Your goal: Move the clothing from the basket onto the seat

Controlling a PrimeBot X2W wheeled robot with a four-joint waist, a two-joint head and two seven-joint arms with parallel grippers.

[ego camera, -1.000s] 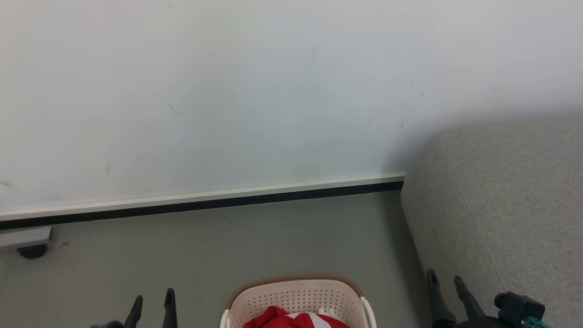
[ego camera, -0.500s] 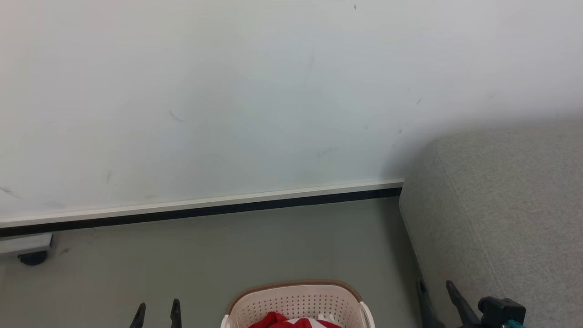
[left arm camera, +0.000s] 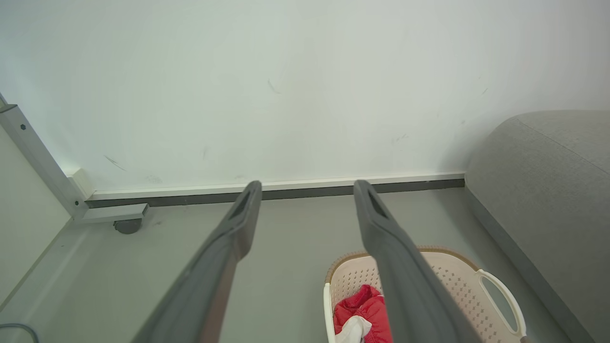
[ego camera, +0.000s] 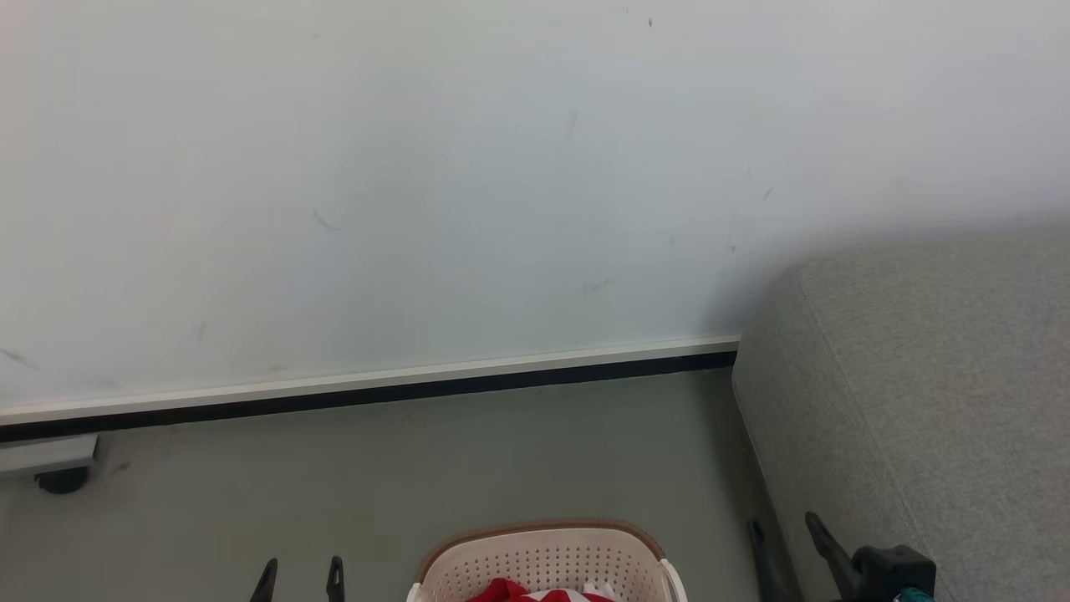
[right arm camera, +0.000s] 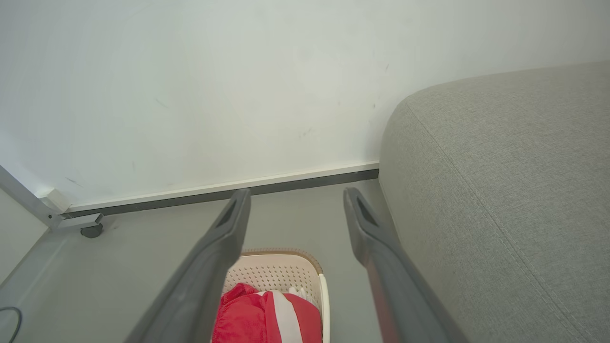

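The cream perforated basket (ego camera: 543, 560) with a brown rim stands on the grey floor at the bottom middle of the head view. Red clothing (ego camera: 522, 592) with white stripes lies inside it, also seen as clothing (right arm camera: 264, 317) in the right wrist view and clothing (left arm camera: 364, 317) in the left wrist view. The light grey seat (ego camera: 936, 393) fills the right side. My left gripper (ego camera: 301, 575) is open, left of the basket (left arm camera: 452, 281) and above the floor. My right gripper (ego camera: 783, 537) is open, between the basket (right arm camera: 286, 271) and the seat (right arm camera: 505, 181). Both hold nothing.
A white wall with a dark skirting strip (ego camera: 376, 389) runs behind the basket. A grey metal frame foot with a black caster (ego camera: 58, 478) sits at the far left by the wall. A dark cable (right arm camera: 9, 324) lies on the floor at the left.
The head view has tilted up a little, so basket, clothing and both grippers sit lower in the picture. The right gripper has drifted slightly left. Both stay open.
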